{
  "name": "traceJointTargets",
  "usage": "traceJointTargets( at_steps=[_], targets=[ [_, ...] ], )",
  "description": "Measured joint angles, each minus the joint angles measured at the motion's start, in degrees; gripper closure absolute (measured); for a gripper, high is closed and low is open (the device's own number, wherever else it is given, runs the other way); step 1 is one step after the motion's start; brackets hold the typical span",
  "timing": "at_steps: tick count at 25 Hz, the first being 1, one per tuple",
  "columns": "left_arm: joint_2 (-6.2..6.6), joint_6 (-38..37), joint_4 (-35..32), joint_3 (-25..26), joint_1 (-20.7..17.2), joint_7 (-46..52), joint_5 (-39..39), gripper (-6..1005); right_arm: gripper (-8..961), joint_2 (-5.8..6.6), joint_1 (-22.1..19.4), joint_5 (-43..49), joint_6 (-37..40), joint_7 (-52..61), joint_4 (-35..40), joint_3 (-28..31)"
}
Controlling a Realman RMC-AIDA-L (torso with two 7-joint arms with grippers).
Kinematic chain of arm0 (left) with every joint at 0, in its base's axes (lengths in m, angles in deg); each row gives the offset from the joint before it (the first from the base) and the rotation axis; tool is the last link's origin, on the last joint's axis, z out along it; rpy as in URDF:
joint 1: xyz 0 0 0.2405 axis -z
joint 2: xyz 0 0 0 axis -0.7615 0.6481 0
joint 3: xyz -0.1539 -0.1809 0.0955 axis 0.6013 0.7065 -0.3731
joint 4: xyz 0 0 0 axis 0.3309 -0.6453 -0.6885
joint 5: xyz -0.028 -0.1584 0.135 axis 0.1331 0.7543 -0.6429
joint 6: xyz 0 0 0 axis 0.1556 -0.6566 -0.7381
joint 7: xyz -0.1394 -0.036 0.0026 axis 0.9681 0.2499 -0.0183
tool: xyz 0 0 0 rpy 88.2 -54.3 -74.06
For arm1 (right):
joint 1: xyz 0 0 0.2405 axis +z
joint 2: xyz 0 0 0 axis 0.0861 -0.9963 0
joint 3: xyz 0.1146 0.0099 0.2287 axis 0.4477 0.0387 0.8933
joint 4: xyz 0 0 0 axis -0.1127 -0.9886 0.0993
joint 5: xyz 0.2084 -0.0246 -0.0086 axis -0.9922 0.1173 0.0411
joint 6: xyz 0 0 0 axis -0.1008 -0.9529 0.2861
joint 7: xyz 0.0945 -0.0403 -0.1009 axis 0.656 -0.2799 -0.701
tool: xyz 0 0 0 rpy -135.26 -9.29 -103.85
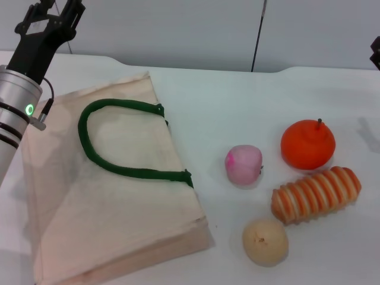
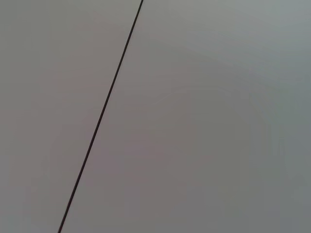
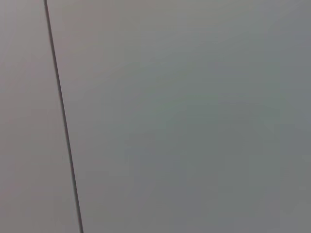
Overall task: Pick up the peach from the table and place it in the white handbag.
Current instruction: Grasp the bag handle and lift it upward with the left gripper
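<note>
The peach, small, pale pink with a magenta blush, lies on the white table just right of the white handbag. The handbag lies flat on the left side of the table, its dark green handle looped on top. My left gripper is raised at the far left, above the bag's far corner and well away from the peach. Only a dark sliver of my right gripper shows at the right edge, far from the fruit. Both wrist views show only a grey wall with a dark seam.
An orange fruit with a stem lies right of the peach. A ridged orange-and-cream bread-like piece lies in front of it. A beige-tan round fruit sits near the front. The table's far edge meets the grey wall.
</note>
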Motion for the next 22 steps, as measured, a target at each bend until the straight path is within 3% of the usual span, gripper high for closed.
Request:
traceJointTargets(
  at_steps=[14, 19, 22],
  targets=[
    [0.04, 1.23, 0.07, 0.45, 0.27, 0.42, 0.41, 307, 56, 0.0, -0.49, 0.01, -1.34, 0.19, -0.06, 0.01],
    [0.37, 3.4, 0.81, 0.04, 0.68, 4.96, 1.21, 303, 57, 0.0, -0.65, -0.01, -0.98, 0.21, -0.06, 0.01],
    [0.5, 3.38, 2.48, -1.51, 0.71, 7.43, -2.22, 301, 57, 0.02, -0.95, 0.0, -0.94, 0.22, 0.28, 0.01]
  ],
)
